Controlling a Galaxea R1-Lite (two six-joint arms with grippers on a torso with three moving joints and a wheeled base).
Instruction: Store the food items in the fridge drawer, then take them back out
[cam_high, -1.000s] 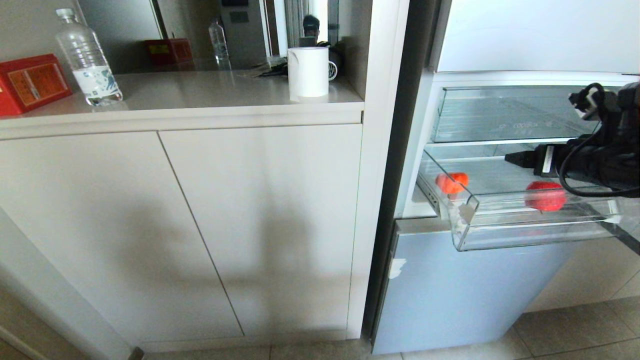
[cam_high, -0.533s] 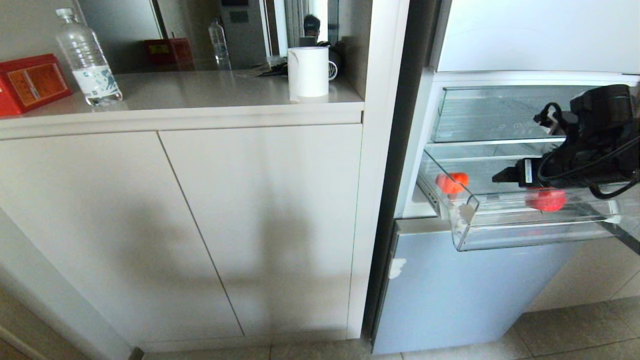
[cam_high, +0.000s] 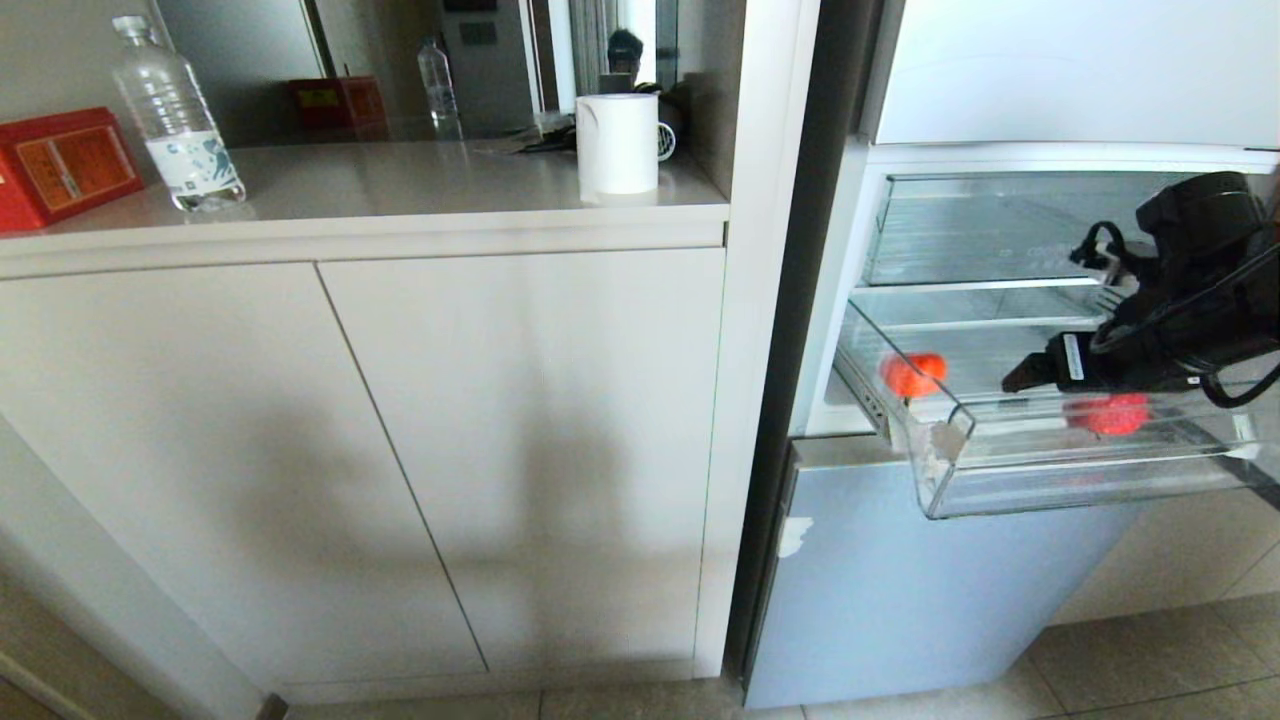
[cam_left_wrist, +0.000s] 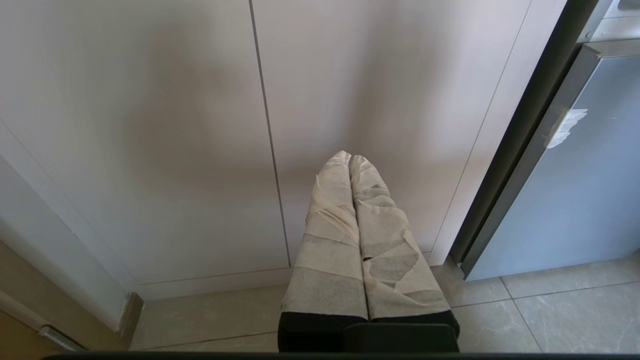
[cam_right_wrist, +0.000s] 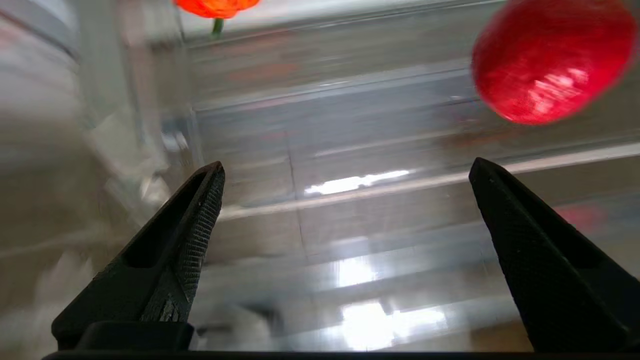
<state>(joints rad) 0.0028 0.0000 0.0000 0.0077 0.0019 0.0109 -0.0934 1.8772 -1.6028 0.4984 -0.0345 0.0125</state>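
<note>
Right wrist view shows the right gripper (cam_right_wrist: 345, 172) spread wide and empty over the fridge drawer (cam_right_wrist: 350, 200). From between its tips, the red food item (cam_right_wrist: 547, 62) lies at about two o'clock, the orange one (cam_right_wrist: 215, 6) at eleven. Parked by the cupboard, the left gripper (cam_left_wrist: 350, 159) has its fingers pressed together; the right arm is nearer.

Home kitchen: fridge (cam_high: 940, 590), counter (cam_high: 400, 190), cabinets (cam_high: 350, 450)
</note>
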